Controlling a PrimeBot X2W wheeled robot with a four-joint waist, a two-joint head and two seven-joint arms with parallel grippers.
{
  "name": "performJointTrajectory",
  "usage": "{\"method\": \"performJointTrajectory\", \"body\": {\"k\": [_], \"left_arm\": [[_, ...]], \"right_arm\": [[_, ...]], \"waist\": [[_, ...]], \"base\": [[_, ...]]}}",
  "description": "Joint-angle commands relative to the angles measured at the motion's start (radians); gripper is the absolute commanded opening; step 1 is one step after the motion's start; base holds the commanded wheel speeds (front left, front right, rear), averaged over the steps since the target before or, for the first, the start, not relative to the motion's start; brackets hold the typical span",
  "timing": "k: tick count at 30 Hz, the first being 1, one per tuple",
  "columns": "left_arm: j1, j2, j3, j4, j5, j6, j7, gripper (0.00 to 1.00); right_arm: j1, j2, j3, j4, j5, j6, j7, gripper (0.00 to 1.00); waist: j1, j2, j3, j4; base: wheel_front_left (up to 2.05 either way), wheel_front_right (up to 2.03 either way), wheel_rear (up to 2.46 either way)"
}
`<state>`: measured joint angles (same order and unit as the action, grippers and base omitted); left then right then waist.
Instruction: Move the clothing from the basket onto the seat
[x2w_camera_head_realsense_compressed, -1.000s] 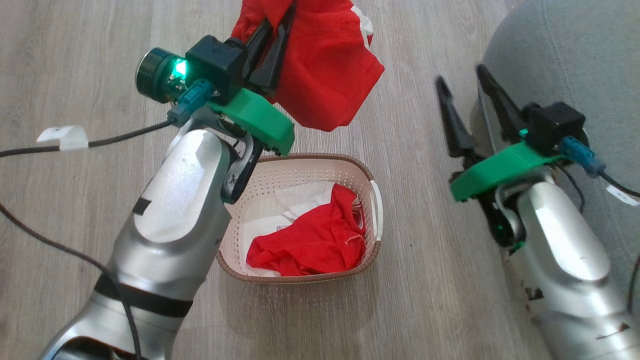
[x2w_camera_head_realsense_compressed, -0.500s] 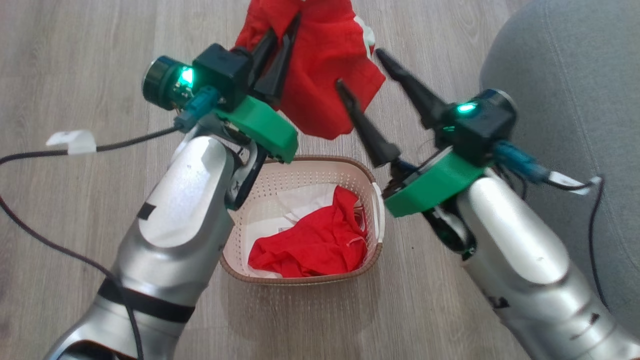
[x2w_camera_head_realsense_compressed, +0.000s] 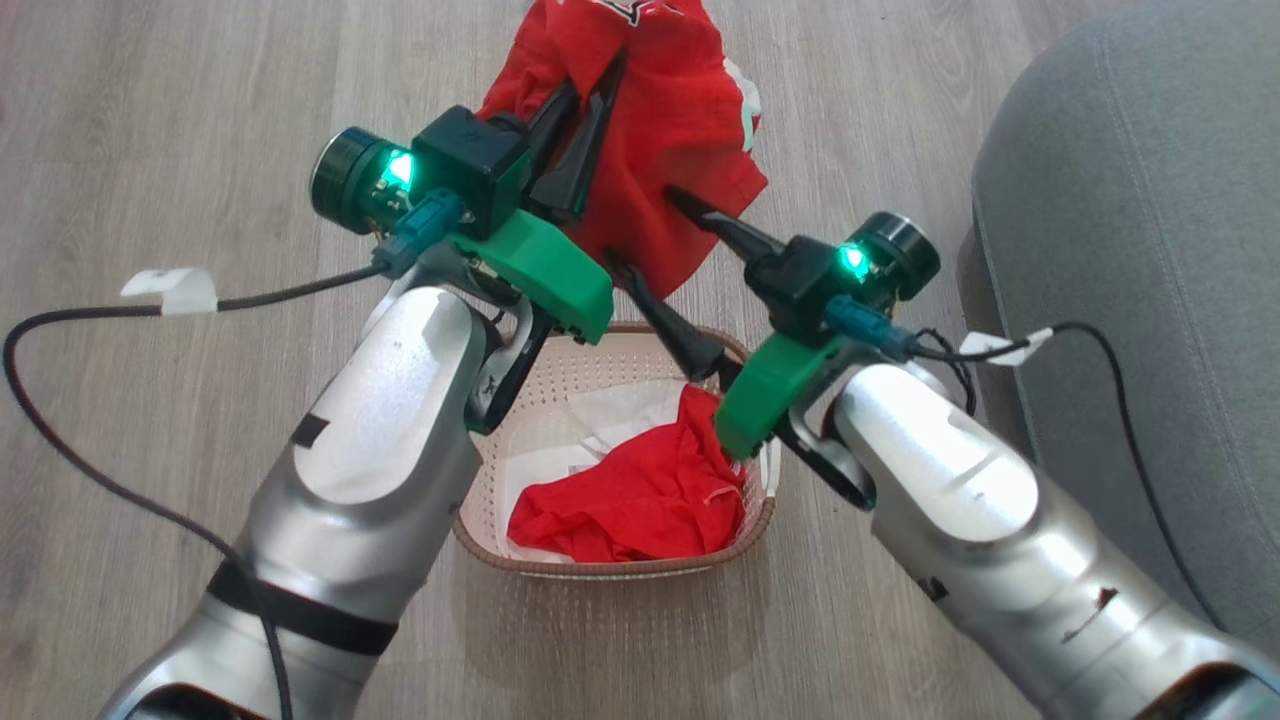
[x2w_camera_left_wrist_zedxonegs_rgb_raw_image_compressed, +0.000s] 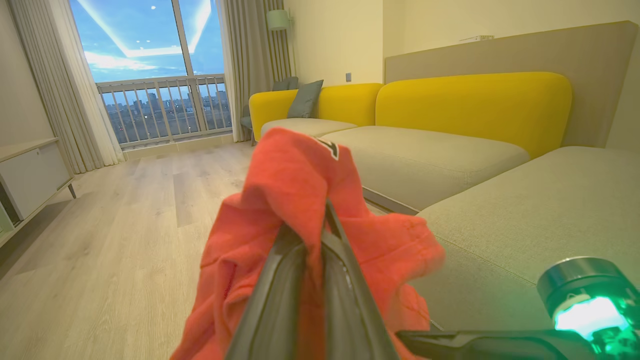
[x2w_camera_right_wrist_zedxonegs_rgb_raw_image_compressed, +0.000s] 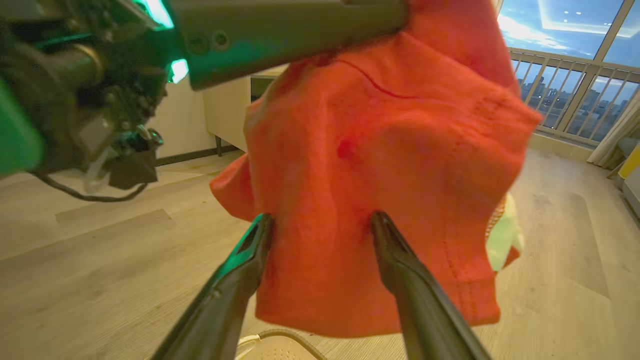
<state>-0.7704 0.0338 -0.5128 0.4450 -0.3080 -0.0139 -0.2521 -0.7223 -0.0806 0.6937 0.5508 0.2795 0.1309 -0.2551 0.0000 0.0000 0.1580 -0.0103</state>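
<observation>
My left gripper (x2w_camera_head_realsense_compressed: 598, 90) is shut on a red garment (x2w_camera_head_realsense_compressed: 690, 110) of the clothing, which hangs in the air above the floor beyond the basket (x2w_camera_head_realsense_compressed: 620, 566). In the left wrist view the shut fingers (x2w_camera_left_wrist_zedxonegs_rgb_raw_image_compressed: 327, 235) pinch the red cloth (x2w_camera_left_wrist_zedxonegs_rgb_raw_image_compressed: 290, 175). My right gripper (x2w_camera_head_realsense_compressed: 640, 225) is open, its fingertips at the lower part of the hanging garment (x2w_camera_right_wrist_zedxonegs_rgb_raw_image_compressed: 390, 150). A pale mint piece (x2w_camera_right_wrist_zedxonegs_rgb_raw_image_compressed: 502, 235) peeks from behind the cloth. More red clothing (x2w_camera_head_realsense_compressed: 640, 495) and a white cloth (x2w_camera_head_realsense_compressed: 615, 405) lie in the basket. The grey-green seat (x2w_camera_head_realsense_compressed: 1130, 200) is at the right.
Wooden floor (x2w_camera_head_realsense_compressed: 150, 120) surrounds the basket. Black cables (x2w_camera_head_realsense_compressed: 60, 320) trail from both wrists. The left wrist view shows the long seat cushions (x2w_camera_left_wrist_zedxonegs_rgb_raw_image_compressed: 525, 220) with yellow backrests (x2w_camera_left_wrist_zedxonegs_rgb_raw_image_compressed: 475, 100), a low cabinet (x2w_camera_left_wrist_zedxonegs_rgb_raw_image_compressed: 30, 170) at left and a balcony window (x2w_camera_left_wrist_zedxonegs_rgb_raw_image_compressed: 160, 100).
My right arm has swung left from beside the seat to the hanging red garment, jaws still open. The left gripper keeps its hold on the garment, nearly still.
</observation>
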Motion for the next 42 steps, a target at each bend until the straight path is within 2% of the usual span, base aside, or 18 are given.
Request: {"method": "performJointTrajectory", "body": {"k": [1, 11, 12, 13, 14, 25, 26, 27, 42], "left_arm": [[-0.023, 0.016, 0.030, -0.036, -0.007, 0.006, -0.010, 0.00], [-0.015, 0.016, 0.003, -0.043, -0.030, 0.009, -0.010, 0.00], [-0.014, 0.016, 0.000, -0.043, -0.032, 0.009, -0.010, 0.00], [-0.013, 0.016, -0.002, -0.043, -0.035, 0.009, -0.010, 0.00], [-0.012, 0.016, -0.004, -0.042, -0.037, 0.009, -0.010, 0.00], [-0.008, 0.016, 0.000, -0.047, -0.033, 0.016, -0.010, 0.00], [-0.007, 0.016, 0.002, -0.049, -0.030, 0.014, -0.010, 0.44], [-0.004, 0.016, 0.005, -0.053, -0.028, 0.012, -0.010, 1.00], [0.051, 0.017, 0.080, -0.055, 0.037, -0.033, -0.010, 1.00]], "right_arm": [[-0.036, 0.028, 0.000, -0.020, -0.004, 0.000, -0.007, 1.00], [-0.066, 0.030, 0.008, 0.011, 0.055, 0.000, -0.007, 1.00], [-0.070, 0.030, 0.008, 0.018, 0.062, 0.000, -0.007, 0.83], [-0.074, 0.030, 0.008, 0.025, 0.068, 0.000, -0.007, 0.32], [-0.077, 0.030, 0.007, 0.031, 0.075, 0.000, -0.007, 0.00], [-0.083, 0.030, -0.014, 0.022, 0.103, 0.000, -0.007, 0.00], [-0.082, 0.030, -0.020, 0.012, 0.101, 0.000, -0.007, 0.00], [-0.080, 0.030, -0.026, 0.002, 0.099, 0.000, -0.007, 0.00], [-0.018, 0.030, -0.174, -0.128, 0.031, 0.000, -0.007, 0.00]], "waist": [[0.0000, 0.0000, 0.001, 0.001], [0.0000, 0.0000, 0.004, 0.014], [0.0000, 0.0000, 0.004, 0.016], [0.0000, 0.0000, 0.003, 0.018], [0.0000, 0.0000, 0.002, 0.020], [0.0000, 0.0000, 0.008, 0.017], [0.0000, 0.0000, 0.009, 0.016], [0.0000, 0.0000, 0.011, 0.014], [0.0000, 0.0000, 0.007, -0.018]], "base": [[0.00, 0.00, 0.00], [0.00, 0.00, 0.00], [0.00, 0.00, 0.00], [0.00, 0.00, 0.00], [0.00, 0.00, 0.00], [0.00, 0.00, 0.00], [0.00, 0.00, 0.00], [0.00, 0.00, 0.00], [0.00, 0.00, 0.00]]}}
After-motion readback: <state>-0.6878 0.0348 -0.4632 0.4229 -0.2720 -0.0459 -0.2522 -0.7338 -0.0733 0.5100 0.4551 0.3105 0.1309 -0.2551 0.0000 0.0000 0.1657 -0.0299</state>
